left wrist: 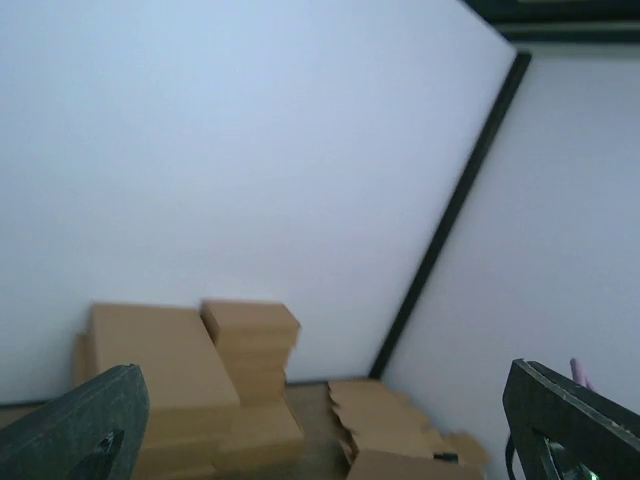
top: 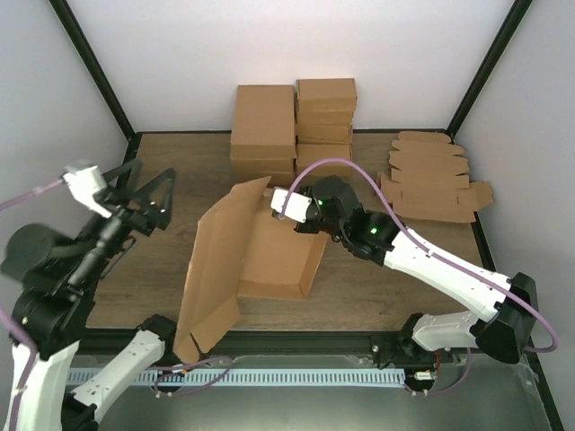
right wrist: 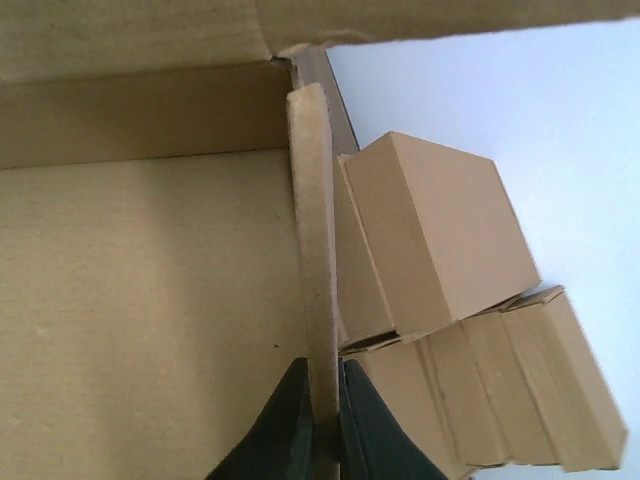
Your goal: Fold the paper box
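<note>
The paper box (top: 274, 260) is held half-formed over the table's centre, its base tilted with low walls raised. Its big lid panel (top: 211, 269) tilts up along the left side. My right gripper (top: 310, 226) is shut on the box's far right wall. In the right wrist view the dark fingers (right wrist: 290, 425) pinch that wall's thin upright edge (right wrist: 315, 250), with the box floor (right wrist: 150, 320) to the left. My left gripper (top: 148, 193) hangs open above the table's left side, apart from the box. Its fingertips (left wrist: 90, 420) stand wide with nothing between them.
Stacks of finished brown boxes (top: 292, 121) stand at the back centre and also show in the wrist views (left wrist: 220, 370) (right wrist: 440, 240). Flat cardboard blanks (top: 431, 175) lie piled at the back right. Black frame posts (top: 485, 67) rise at the back corners.
</note>
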Tool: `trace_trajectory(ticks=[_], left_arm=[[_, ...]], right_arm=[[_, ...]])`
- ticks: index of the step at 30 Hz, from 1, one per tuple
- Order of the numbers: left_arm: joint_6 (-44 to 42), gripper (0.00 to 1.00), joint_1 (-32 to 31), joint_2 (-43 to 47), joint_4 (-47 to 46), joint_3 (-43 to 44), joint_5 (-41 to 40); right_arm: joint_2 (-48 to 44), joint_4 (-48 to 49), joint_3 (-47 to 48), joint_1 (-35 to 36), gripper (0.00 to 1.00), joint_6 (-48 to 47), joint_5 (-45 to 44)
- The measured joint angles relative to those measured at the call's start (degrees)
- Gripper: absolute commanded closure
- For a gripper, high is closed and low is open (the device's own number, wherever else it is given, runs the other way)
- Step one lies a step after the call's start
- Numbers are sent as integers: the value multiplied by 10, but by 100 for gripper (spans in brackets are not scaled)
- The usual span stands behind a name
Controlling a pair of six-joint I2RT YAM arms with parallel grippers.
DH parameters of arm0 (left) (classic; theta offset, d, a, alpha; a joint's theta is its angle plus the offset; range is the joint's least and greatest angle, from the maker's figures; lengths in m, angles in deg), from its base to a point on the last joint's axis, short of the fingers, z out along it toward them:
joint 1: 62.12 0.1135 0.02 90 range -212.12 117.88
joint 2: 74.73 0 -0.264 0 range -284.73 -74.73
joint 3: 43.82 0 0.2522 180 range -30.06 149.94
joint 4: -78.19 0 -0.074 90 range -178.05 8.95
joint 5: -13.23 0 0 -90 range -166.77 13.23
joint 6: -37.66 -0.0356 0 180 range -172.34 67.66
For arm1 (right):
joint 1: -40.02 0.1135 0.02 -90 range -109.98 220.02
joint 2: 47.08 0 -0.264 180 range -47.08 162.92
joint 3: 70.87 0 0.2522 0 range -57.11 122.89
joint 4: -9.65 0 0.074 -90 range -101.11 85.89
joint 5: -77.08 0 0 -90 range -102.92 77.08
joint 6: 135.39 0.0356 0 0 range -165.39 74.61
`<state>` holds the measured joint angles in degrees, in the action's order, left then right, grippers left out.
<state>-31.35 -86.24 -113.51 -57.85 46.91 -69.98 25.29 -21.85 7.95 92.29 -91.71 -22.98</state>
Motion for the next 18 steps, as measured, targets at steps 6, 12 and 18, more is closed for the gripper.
trace_trajectory(ticks=[6,12,18], left_arm=[[-31,0,0,29,37,39,-92],[-53,0,0,45,65,39,-168],[-70,0,0,70,62,50,-206]], right_arm=[[-9,-38,9,0,99,155,14],[-2,-110,25,-14,99,337,29],[40,-170,36,-75,99,482,118]])
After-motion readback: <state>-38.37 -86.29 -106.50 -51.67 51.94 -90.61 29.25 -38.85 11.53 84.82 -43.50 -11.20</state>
